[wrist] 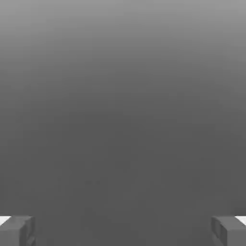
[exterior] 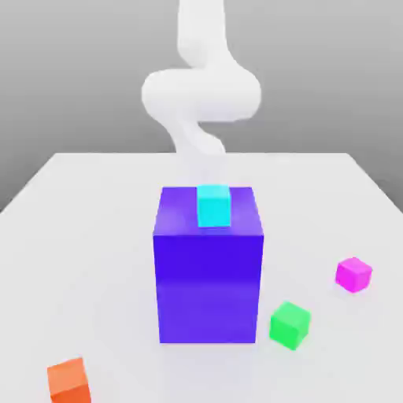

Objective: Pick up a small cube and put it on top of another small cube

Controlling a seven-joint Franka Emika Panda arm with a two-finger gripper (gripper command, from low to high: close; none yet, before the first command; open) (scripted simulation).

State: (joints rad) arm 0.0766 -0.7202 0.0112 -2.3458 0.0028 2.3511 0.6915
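Observation:
A small cyan cube (exterior: 213, 205) rests on top of a tall blue-purple block (exterior: 208, 268) in the middle of the white table (exterior: 86, 228). Three more small cubes lie on the table. A green one (exterior: 290, 324) sits by the block's lower corner on the exterior view's right, a magenta one (exterior: 353, 274) lies further to that side, and an orange one (exterior: 69, 381) is at the front on the exterior view's left. My white arm (exterior: 201, 94) curls down behind the block. In the hand view my gripper (wrist: 123, 231) is open, its fingertips (wrist: 19, 230) wide apart with nothing between them.
The tall block stands between the arm and the front cubes. Bare table lies on both sides of the block and behind it, bounded by the far edge (exterior: 205, 154).

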